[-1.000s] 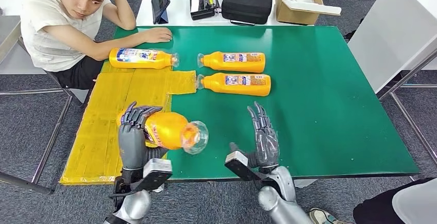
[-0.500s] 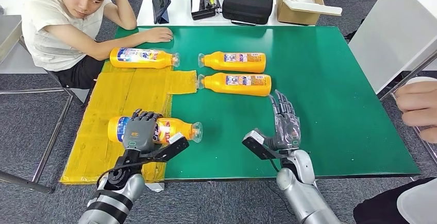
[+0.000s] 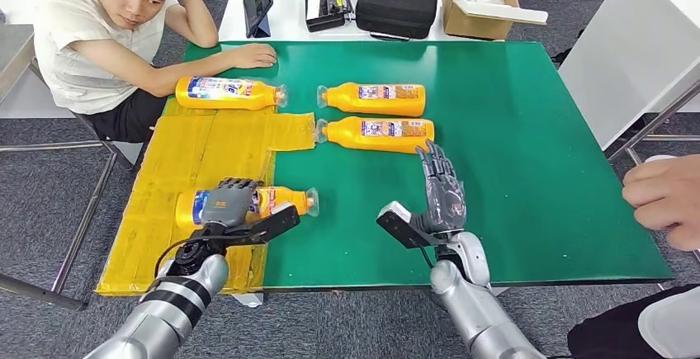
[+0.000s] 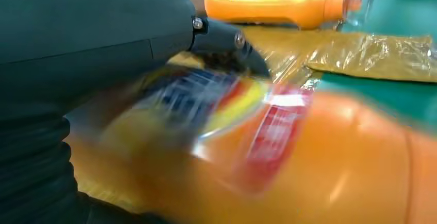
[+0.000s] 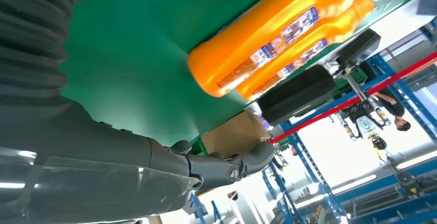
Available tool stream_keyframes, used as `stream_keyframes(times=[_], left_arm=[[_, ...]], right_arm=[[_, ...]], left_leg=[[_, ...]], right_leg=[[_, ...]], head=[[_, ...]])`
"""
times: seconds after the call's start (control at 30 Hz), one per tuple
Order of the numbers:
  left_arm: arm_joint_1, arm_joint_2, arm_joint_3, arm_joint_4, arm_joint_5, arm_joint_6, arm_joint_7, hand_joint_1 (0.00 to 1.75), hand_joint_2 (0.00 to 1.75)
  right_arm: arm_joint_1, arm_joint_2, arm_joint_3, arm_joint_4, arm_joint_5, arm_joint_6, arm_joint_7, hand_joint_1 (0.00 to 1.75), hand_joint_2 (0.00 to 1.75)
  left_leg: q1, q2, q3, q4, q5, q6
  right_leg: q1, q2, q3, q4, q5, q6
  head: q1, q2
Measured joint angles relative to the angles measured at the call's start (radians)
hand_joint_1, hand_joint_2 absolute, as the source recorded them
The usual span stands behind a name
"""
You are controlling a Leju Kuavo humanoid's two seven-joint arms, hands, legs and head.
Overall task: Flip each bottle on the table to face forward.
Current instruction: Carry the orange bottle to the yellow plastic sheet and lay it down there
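Note:
Four orange bottles lie on their sides on the green table (image 3: 528,153). My left hand (image 3: 229,202) is releasing the nearest bottle (image 3: 281,202) from above, fingers curled over its label; it lies across the yellow mat's (image 3: 190,169) edge, cap to the right. Up close this bottle (image 4: 330,157) is blurred under my left hand (image 4: 103,33). My right hand (image 3: 440,190) is open, fingers stretched out, just short of the nearer bottle of the pair (image 3: 376,134). Behind that lies another bottle (image 3: 373,99). The fourth bottle (image 3: 229,92) lies at the mat's far end. The pair (image 5: 257,49) shows beyond my right hand (image 5: 103,157).
A seated person leans on the table's far left corner, one hand (image 3: 252,55) near the fourth bottle. Another person's hand (image 3: 664,198) reaches in at the right edge. A tablet (image 3: 257,0), black case (image 3: 394,6) and cardboard box (image 3: 479,2) stand behind the table.
My left hand has lowered the bottle from a raised, tilted hold to lying flat on the table. My right hand moved forward toward the pair. A person's hand came in at the right.

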Motion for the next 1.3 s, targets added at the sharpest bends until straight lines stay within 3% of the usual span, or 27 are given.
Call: stream_keyframes(times=[0.4,0.67,0.83,0.97,1.3], left_arm=[[-0.129,-0.011,0.000,0.170,0.041,-0.206,-0.012,0.00,1.75],[-0.168,-0.017,-0.008,0.217,0.051,-0.286,-0.042,0.00,1.75],[-0.148,-0.026,-0.017,0.208,0.085,-0.203,-0.111,0.00,1.75],[-0.085,-0.039,-0.023,0.135,0.137,-0.091,-0.157,0.00,1.75],[0.072,-0.035,-0.104,-0.150,0.128,0.109,-0.123,0.00,1.75]], right_arm=[[-0.091,0.003,-0.001,0.103,-0.065,0.048,-0.018,0.00,1.75],[-0.269,-0.024,-0.015,0.305,-0.017,0.049,0.022,0.00,1.75],[-0.292,-0.033,-0.016,0.352,0.014,0.033,0.035,0.00,1.75],[-0.292,-0.042,-0.018,0.367,0.038,0.010,0.056,0.00,1.75],[-0.273,-0.062,-0.049,0.376,0.030,0.025,0.048,0.00,1.75]], left_leg=[[0.000,-0.002,0.006,0.000,0.001,0.000],[0.000,-0.005,0.009,0.000,0.002,0.000],[0.000,-0.005,0.010,0.000,0.002,0.000],[-0.001,-0.005,0.009,0.000,0.002,0.000],[-0.001,-0.005,0.003,0.000,0.002,0.000]], right_leg=[[0.000,-0.002,0.007,0.000,0.000,0.000],[0.000,-0.005,0.011,0.000,0.000,0.000],[0.000,-0.005,0.012,0.000,0.000,0.000],[0.000,-0.005,0.010,0.000,0.000,0.000],[0.000,-0.005,0.005,0.000,0.000,0.000]], head=[[0.000,0.000],[0.000,0.000],[0.000,0.000],[0.000,0.000],[0.000,0.000]])
